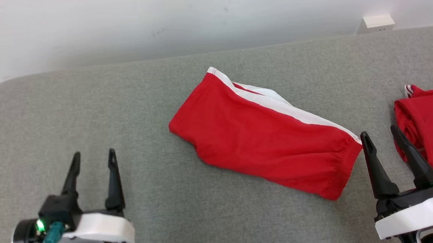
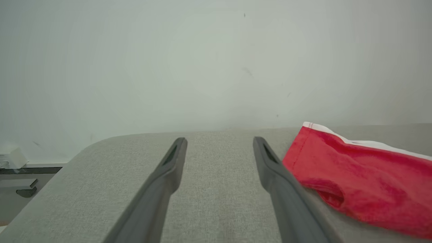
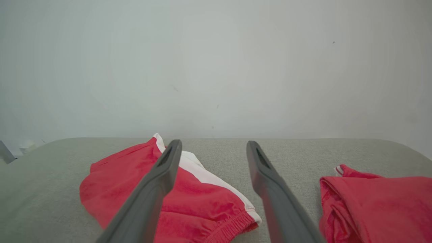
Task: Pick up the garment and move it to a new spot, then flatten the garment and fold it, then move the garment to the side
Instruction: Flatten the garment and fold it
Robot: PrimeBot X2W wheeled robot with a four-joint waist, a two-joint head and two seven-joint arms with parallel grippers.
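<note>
**Grey cushion (image 1: 87,107), red shorts (image 1: 263,141) at its middle**

Grey padded fabric spreads before us beneath a white wall (image 1: 120,22). We see the red shorts, white stripe along one side, lying folded flat near the centre of the cushion. They slant from far left to near right, with the elastic waistband toward our right. Our left gripper (image 1: 93,153) sits at the lower left, well apart from them, fingers spread and empty. Our right gripper (image 1: 379,131), also spread and holding nothing, is just beside the waistband corner. Another red garment (image 1: 431,123) lies at the right edge, apart from the shorts.
</note>
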